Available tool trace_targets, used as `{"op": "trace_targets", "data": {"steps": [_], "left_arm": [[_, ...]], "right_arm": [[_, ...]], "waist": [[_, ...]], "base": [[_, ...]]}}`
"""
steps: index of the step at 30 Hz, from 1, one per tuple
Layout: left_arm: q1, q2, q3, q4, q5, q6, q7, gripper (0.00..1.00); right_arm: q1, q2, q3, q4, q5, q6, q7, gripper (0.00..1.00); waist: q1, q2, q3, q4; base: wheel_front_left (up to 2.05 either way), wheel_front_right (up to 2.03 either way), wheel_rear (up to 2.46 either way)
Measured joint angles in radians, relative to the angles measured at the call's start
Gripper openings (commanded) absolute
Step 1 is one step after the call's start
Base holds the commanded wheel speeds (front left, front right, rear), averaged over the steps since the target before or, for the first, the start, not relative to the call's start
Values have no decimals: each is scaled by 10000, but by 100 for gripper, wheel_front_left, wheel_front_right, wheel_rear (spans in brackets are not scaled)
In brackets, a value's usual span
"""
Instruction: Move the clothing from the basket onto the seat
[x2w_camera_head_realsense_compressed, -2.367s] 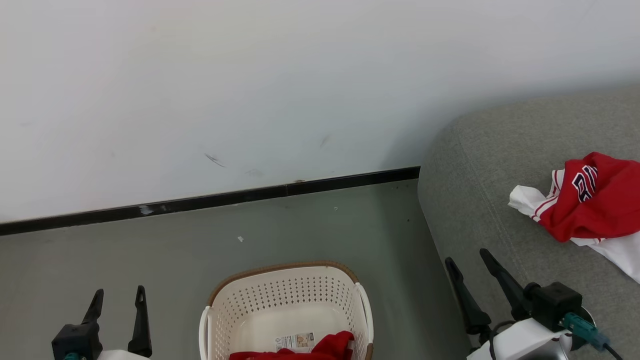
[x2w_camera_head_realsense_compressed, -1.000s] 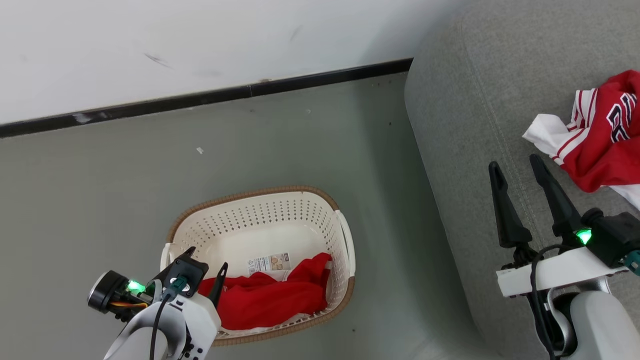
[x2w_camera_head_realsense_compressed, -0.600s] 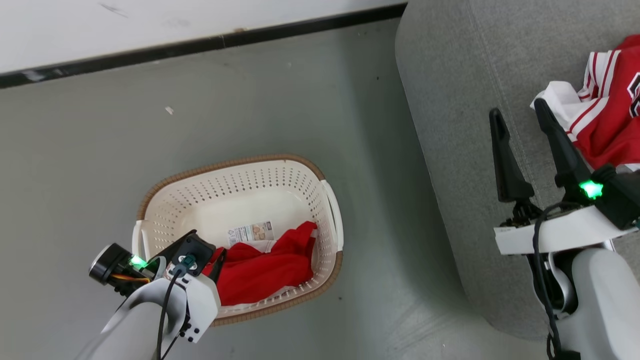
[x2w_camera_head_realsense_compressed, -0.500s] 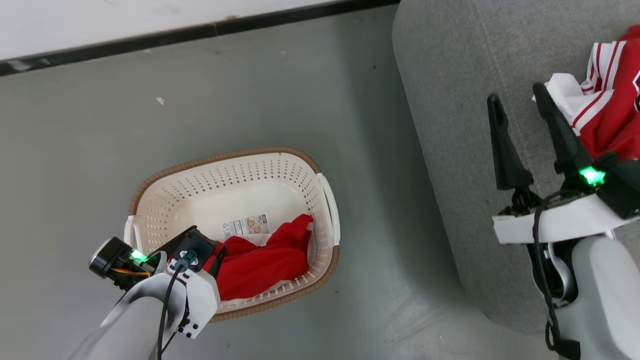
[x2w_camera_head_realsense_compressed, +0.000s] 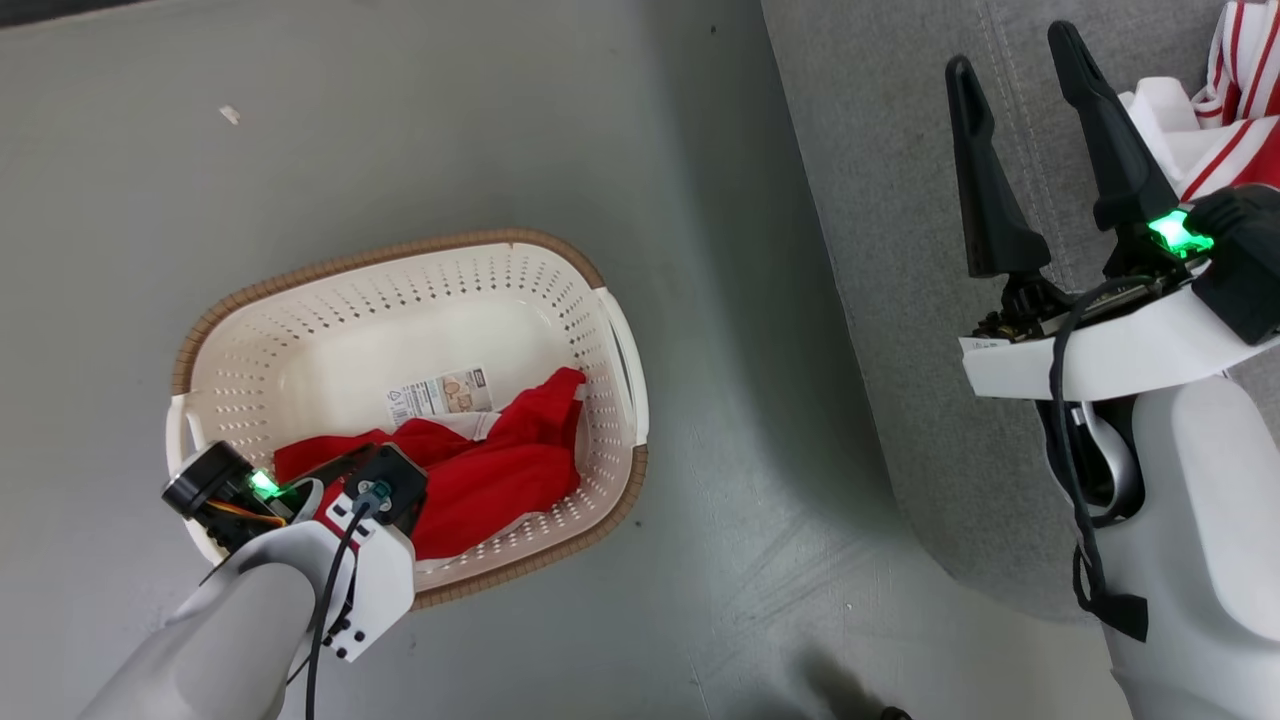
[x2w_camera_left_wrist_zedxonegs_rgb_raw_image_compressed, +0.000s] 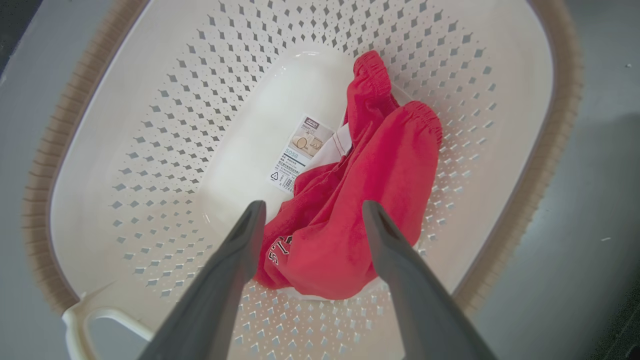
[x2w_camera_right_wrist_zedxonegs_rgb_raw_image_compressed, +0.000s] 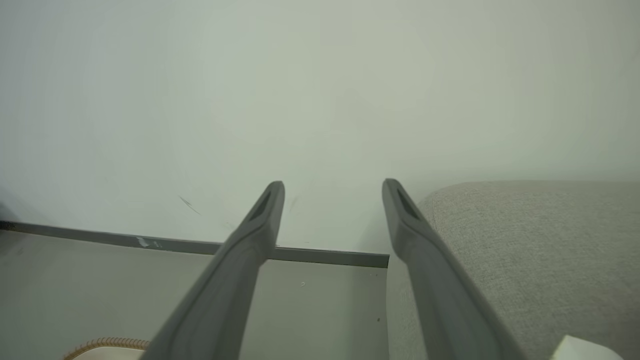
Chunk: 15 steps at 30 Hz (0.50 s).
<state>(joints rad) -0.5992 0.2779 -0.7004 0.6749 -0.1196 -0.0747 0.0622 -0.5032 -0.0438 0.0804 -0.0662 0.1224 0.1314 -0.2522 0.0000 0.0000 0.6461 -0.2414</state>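
red clothing (x2w_camera_head_realsense_compressed: 490, 470) lies bunched in the basket (x2w_camera_head_realsense_compressed: 400, 290), heaped in the half nearest the robot. in the left wrist view the clothing (x2w_camera_left_wrist_zedxonegs_rgb_raw_image_compressed: 350, 200) shows a gathered elastic hem at its far end, a white edge beneath it and a patch of dark lettering low on one side. a paper label (x2w_camera_left_wrist_zedxonegs_rgb_raw_image_compressed: 300, 150) is stuck to the basket's inside bottom just beside the heap, with one corner meeting the cloth; the rest of that bottom is bare cream plastic.

the left gripper (x2w_camera_left_wrist_zedxonegs_rgb_raw_image_compressed: 314, 206) hangs over the heap inside the brown rim, its two dark fingers spread wide on either side of the near end of the cloth and gripping nothing. whether the tips touch the fabric cannot be told. in the head view the left arm's pale wrist covers those fingers.

the basket stands on a grey floor (x2w_camera_head_realsense_compressed: 400, 130), near the seat (x2w_camera_head_realsense_compressed: 900, 250) but apart from it. a striped garment (x2w_camera_head_realsense_compressed: 1235, 110), red and white, lies on the seat at the picture's edge. the right gripper (x2w_camera_head_realsense_compressed: 1010, 48) is held over the seat's grey fabric, fingers parted and empty, one finger just beside the garment's white fold. the right wrist view shows the same fingers apart in front of a pale wall (x2w_camera_right_wrist_zedxonegs_rgb_raw_image_compressed: 320, 100) and a dark baseboard (x2w_camera_right_wrist_zedxonegs_rgb_raw_image_compressed: 320, 256).
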Motion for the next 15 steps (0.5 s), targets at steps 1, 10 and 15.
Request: {"op": "trace_targets", "data": {"steps": [1, 10, 15], "left_arm": [[-58, 27, -21, 52, 13, -4, 48, 100], [-477, 82, -303, 345, 150, -203, 174, 100], [-741, 190, -433, 573, 270, -301, 349, 100]], "right_arm": [[-75, -2, 17, 12, 12, 0, 0, 100], [-549, -2, 136, 132, 211, 0, -2, 100], [-848, -2, 199, 130, 347, 0, -2, 100]], "waist": [[0, 0, 85, -33], [0, 0, 755, -309], [0, 0, 1070, -464]], "base": [[0, 0, 0], [0, 0, 0], [0, 0, 0]]}}
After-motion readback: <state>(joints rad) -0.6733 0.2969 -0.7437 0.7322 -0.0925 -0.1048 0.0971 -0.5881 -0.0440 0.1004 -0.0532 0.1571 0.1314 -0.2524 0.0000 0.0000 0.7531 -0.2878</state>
